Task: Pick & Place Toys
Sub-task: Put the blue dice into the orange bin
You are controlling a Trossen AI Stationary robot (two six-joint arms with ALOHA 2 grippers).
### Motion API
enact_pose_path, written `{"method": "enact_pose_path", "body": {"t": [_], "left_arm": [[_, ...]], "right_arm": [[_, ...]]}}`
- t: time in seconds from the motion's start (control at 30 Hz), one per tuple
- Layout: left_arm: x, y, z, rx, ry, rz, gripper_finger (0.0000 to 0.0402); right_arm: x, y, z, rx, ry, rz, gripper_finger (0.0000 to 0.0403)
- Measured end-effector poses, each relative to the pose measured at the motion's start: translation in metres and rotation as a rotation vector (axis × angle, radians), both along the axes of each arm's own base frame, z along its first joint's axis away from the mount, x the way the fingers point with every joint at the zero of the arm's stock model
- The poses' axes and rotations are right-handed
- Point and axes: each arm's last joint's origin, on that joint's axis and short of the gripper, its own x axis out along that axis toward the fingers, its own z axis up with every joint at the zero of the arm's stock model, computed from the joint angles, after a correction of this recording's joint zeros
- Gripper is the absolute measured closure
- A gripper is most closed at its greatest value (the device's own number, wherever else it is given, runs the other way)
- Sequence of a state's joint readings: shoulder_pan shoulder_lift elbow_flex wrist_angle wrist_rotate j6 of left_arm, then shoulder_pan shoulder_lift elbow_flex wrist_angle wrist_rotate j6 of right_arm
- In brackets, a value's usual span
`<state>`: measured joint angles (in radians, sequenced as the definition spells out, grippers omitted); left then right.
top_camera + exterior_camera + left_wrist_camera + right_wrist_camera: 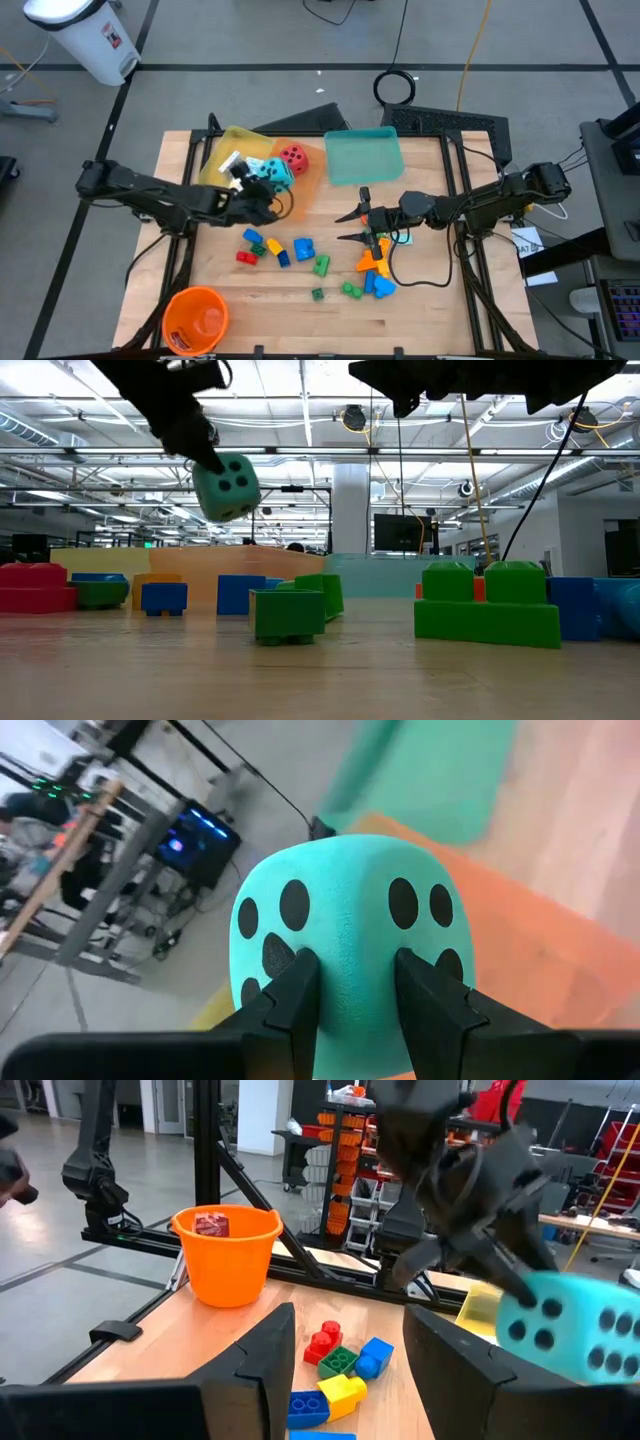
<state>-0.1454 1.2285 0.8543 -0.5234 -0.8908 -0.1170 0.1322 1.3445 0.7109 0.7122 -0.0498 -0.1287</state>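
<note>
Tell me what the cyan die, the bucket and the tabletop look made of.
Cyan die: likely soft foam; matte, finely grained faces, rounded corners, and the left gripper's fingers seem to press in slightly.
Bucket: probably moulded plastic; smooth, even orange wall with a rolled rim.
Tabletop: wood, likely plywood or planks; pale, visible grain lines, little shine.

- Left gripper (350,995): two dark fingers (295,1000) clamped on the near face of a cyan foam die with black pips (345,935).
- Die fills the centre of the frame.
- Beyond it: translucent orange tray (530,960) and translucent teal tray (440,775), both blurred.
- Grey floor and metal frame legs (130,870) to one side.
</note>
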Motion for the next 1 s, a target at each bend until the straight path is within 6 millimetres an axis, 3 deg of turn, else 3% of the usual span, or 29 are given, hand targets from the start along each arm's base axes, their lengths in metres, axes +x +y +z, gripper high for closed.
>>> {"method": "enact_pose_path", "body": {"t": [0.53, 1.0], "left_arm": [[0.031, 0.004, -0.060, 0.037, 0.262, 0.028, 0.0286], [0.042, 0.004, -0.075, 0.003, 0.258, 0.015, 0.0286]], "right_arm": [[0.000, 0.000, -0.001, -0.016, 0.011, 0.000, 0.0248], [0.000, 0.000, -0.001, -0.016, 0.011, 0.000, 0.0248]]}}
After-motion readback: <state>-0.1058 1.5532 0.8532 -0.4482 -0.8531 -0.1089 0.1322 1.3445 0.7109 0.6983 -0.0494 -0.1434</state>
